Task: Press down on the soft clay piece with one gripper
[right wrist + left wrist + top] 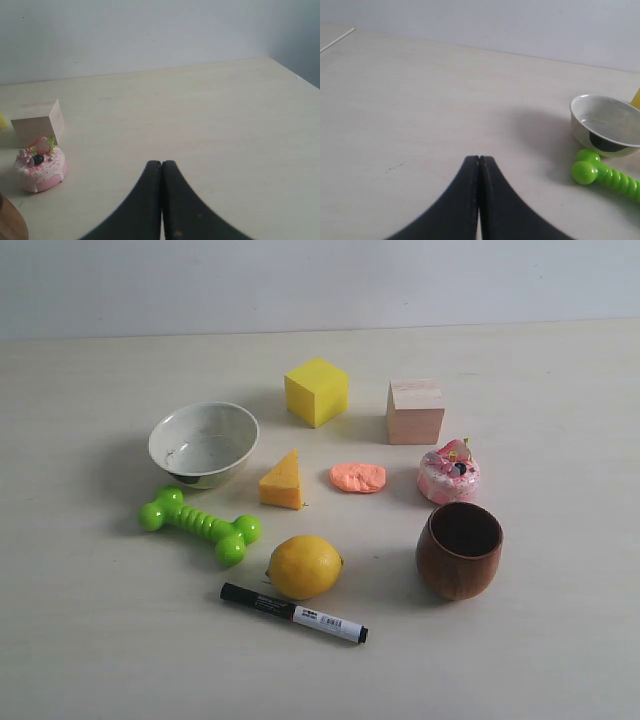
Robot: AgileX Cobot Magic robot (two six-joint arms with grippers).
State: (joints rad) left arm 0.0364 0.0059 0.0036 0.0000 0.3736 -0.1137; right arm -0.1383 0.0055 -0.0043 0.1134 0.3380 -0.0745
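The soft clay piece (358,477), a small flat salmon-orange blob, lies on the table between the yellow-orange wedge (283,481) and the pink-and-white toy cake (448,473). Neither arm shows in the exterior view. In the left wrist view my left gripper (479,158) is shut with nothing in it, over bare table, well off from the bowl (605,125). My right gripper (161,163) is shut and empty too, over bare table to the side of the toy cake (40,170). The clay appears in neither wrist view.
Around the clay stand a yellow cube (316,391), a wooden block (415,411), a white bowl (204,443), a green dumbbell toy (198,524), a lemon (305,567), a black-and-white marker (294,612) and a brown wooden cup (459,550).
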